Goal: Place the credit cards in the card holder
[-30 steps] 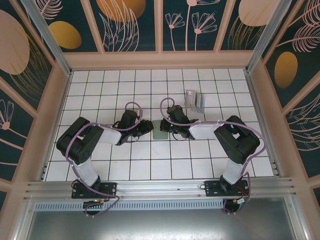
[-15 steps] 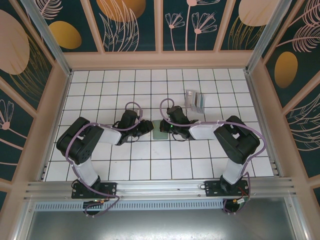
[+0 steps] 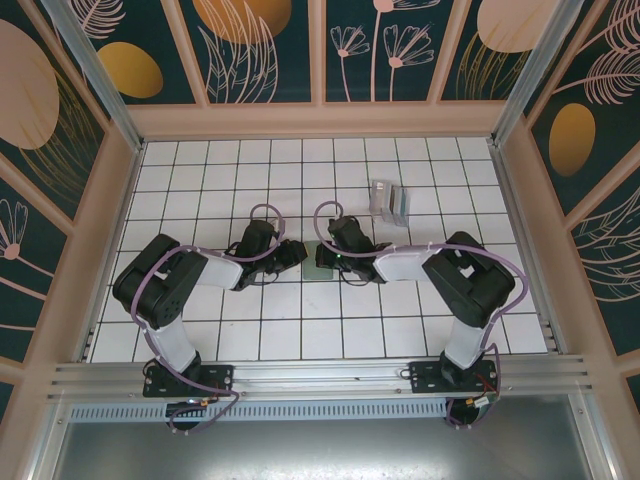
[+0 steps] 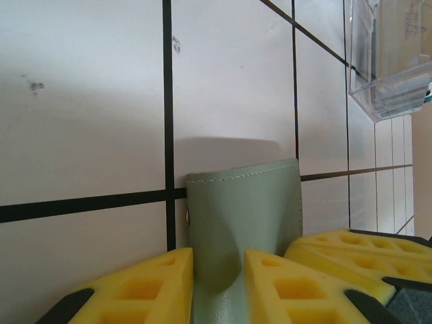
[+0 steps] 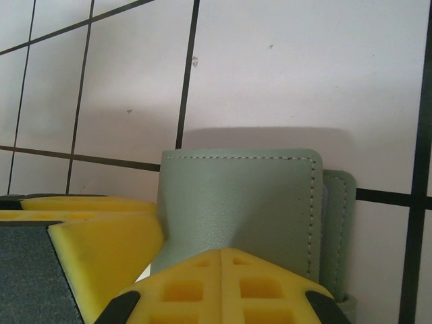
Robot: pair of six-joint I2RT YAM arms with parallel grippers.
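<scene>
Both arms are folded low over the tiled counter (image 3: 200, 180), elbows out wide and wrists turned in so they meet nose to nose in the middle. The left pincer (image 3: 299, 255) comes in from the left and the right pincer (image 3: 329, 261) from the right, with the sage-green card holder (image 3: 318, 267) lying flat between them on the tiles.

From the left wrist, the left pincer (image 4: 217, 287) is part open over the near edge of the card holder (image 4: 243, 209), a yellow pad (image 4: 145, 287) on each side and the leather showing between them. The other arm's yellow fingers (image 4: 351, 253) crowd in just beside it on the right.

From the right wrist, the right pincer (image 5: 223, 260) is closed tight, pads together, nipping the edge of the card holder (image 5: 239, 196), which puckers toward the tips. Its stitched flap line runs down the right side.

The credit cards (image 3: 390, 203) stand well apart, further back and to the right, in a clear plastic case (image 4: 378, 81). There is faint lettering on the case, too blurred to read
</scene>
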